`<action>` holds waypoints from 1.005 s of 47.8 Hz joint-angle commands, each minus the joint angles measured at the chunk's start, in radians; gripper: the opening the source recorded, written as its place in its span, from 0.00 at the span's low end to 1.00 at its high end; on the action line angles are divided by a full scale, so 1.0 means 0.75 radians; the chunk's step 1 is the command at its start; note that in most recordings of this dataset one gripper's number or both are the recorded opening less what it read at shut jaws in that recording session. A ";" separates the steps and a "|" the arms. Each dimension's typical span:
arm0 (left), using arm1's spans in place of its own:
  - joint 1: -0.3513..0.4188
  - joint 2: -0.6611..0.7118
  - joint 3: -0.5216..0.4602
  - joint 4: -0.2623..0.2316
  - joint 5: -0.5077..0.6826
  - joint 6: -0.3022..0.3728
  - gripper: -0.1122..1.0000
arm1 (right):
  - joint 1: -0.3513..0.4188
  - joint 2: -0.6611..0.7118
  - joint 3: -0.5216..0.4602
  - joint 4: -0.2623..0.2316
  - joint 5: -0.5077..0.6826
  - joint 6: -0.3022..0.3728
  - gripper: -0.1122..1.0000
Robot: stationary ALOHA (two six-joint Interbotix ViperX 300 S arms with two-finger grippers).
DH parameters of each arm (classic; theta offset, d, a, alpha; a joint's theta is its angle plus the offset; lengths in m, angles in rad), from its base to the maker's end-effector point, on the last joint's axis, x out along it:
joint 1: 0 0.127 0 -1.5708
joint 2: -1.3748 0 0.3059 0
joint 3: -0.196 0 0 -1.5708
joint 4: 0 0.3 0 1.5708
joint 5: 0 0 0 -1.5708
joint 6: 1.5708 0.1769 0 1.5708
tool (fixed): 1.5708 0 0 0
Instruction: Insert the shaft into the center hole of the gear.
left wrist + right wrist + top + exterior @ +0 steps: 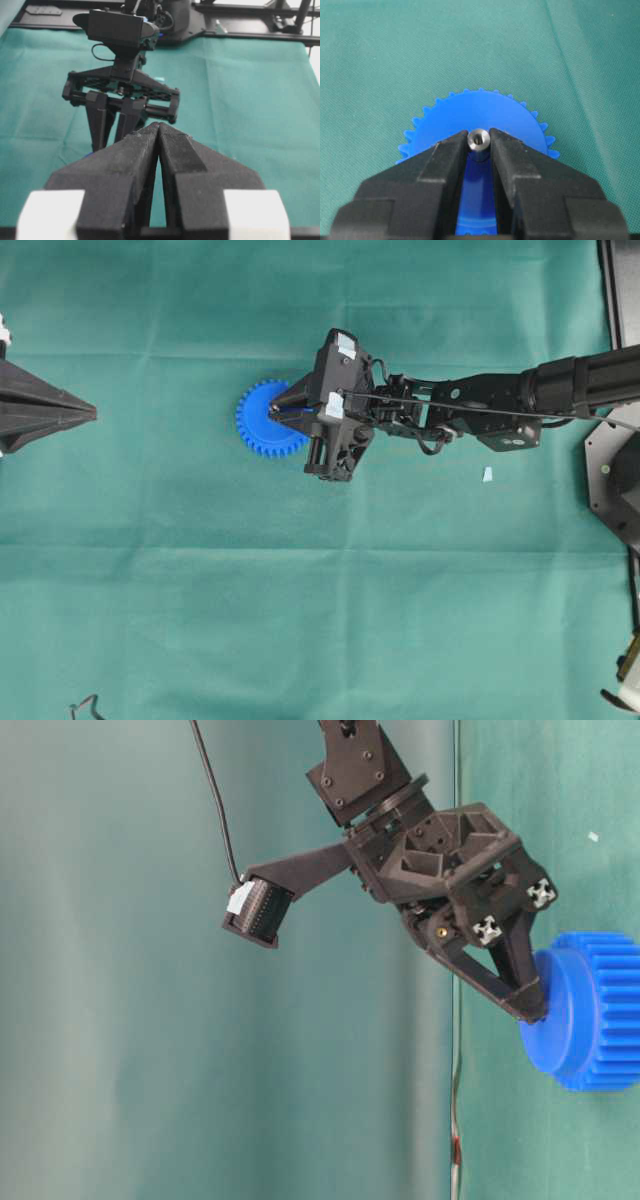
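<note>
Silver-grey shaft [479,140] sits between the tips of the right gripper [479,145], end face toward the wrist camera, bore visible in that end. Long axis runs down toward the gear [480,125] face, roughly perpendicular to it as far as I can judge. Centre hole isn't visible; the shaft and fingertips cover where it should be. The shaft stands about mid-face, so my read is it's at or in the hole, depth unknown.

Jaw state: both pads lie right against the shaft's sides in the wrist view, no clear gap on either side. Can't tell whether they're clamped on it or just letting go, so not calling it.

Table-level view: right fingertips [530,1005] touch the raised hub of the gear, gripper tilted, coming in from the arm side. Overhead: gear lies flat on the green cloth [200,590], right arm reaching across from the right, tips over the gear's middle.

Left gripper [159,135] has its fingers pressed together, nothing between them, parked at the left edge, well apart from the gear and pointing toward it. The right arm is the one on the job.

Key relation for the next move: shaft axis versus hole axis. If the tilt of the gripper carries into the pin, it could bind or tip on release.

Small pale scrap [487,474] lies on the cloth below the right arm; irrelevant.
</note>
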 commanded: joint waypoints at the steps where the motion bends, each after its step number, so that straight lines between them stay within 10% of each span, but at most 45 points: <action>1: 0.002 0.008 -0.029 0.002 -0.006 0.000 0.10 | 0.006 -0.020 -0.012 0.010 -0.012 0.002 0.37; 12: 0.002 0.008 -0.031 0.002 0.000 0.000 0.10 | 0.006 -0.053 -0.012 0.022 -0.025 -0.006 0.91; 48: 0.002 0.006 -0.031 0.002 0.002 -0.002 0.10 | 0.000 -0.714 0.299 0.014 -0.027 -0.061 0.82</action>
